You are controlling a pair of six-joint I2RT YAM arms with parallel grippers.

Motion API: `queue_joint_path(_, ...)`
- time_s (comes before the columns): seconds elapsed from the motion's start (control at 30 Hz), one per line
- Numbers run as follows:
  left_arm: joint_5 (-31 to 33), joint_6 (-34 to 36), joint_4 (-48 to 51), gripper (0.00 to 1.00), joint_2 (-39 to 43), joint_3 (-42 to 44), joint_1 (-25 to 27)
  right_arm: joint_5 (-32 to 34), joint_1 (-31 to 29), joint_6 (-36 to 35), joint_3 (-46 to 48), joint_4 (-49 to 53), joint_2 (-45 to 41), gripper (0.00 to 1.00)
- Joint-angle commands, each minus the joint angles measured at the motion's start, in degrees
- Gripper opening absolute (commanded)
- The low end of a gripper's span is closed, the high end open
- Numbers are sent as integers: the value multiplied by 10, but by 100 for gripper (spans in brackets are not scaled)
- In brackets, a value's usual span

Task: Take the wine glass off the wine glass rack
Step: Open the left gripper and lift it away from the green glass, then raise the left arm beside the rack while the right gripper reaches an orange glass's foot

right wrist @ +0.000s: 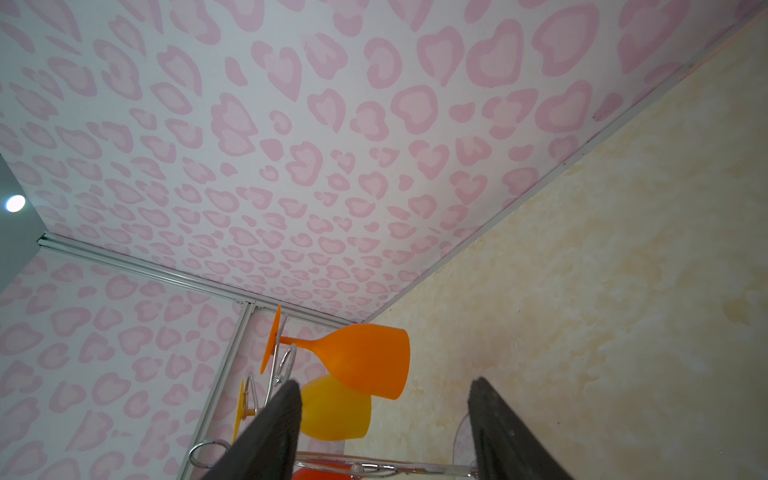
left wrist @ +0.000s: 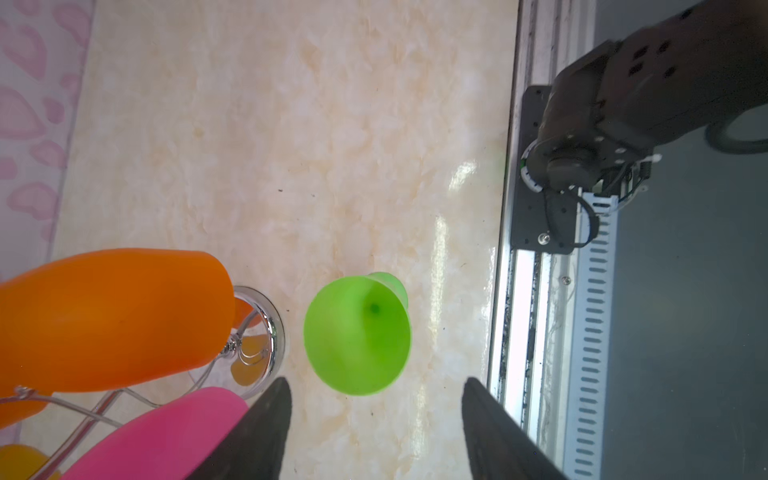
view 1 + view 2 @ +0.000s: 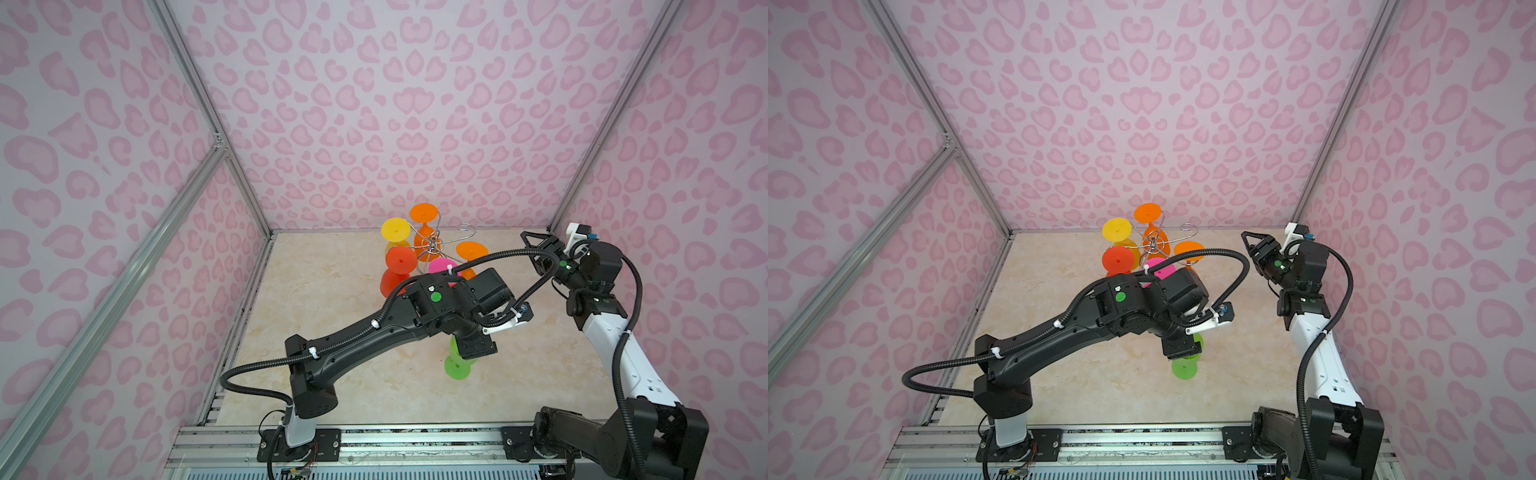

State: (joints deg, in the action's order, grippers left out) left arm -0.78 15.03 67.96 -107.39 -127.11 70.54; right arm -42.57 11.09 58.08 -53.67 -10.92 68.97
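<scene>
The chrome wine glass rack (image 3: 432,245) stands at the back of the table with several coloured glasses hanging upside down from its arms. A green wine glass (image 3: 457,366) stands on the tabletop off the rack, and the left wrist view looks into its bowl (image 2: 357,336). My left gripper (image 2: 376,382) hovers just above it, open, with nothing between its fingers. My right gripper (image 3: 526,238) is open and empty, held up to the right of the rack, facing an orange glass (image 1: 357,357) and a yellow glass (image 1: 332,409).
Yellow (image 3: 395,228), orange (image 3: 424,214), red-orange (image 3: 400,259), pink (image 3: 442,266) and orange (image 3: 471,250) glasses hang on the rack; one curled arm (image 3: 465,227) is bare. The rack's mirrored base (image 2: 272,332) is near the green glass. Pink walls enclose three sides.
</scene>
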Motion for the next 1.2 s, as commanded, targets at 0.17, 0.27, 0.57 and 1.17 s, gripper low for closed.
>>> queue_joint_path(0.17, -4, -38, -182, 66, 184, 99, -37, -18, -23, -2, -1, 4, -27, 65)
queue_joint_path(0.27, 24, -57, -268, 67, 276, 186, -74, -16, -48, -17, -8, 25, -37, 65)
queue_joint_path(0.57, 26, -139, -412, 74, 478, 412, -291, 3, -132, -67, -61, 107, -45, 66)
queue_joint_path(1.17, -124, -246, -495, 75, 478, 552, -510, 20, -213, -59, -78, 115, -14, 58)
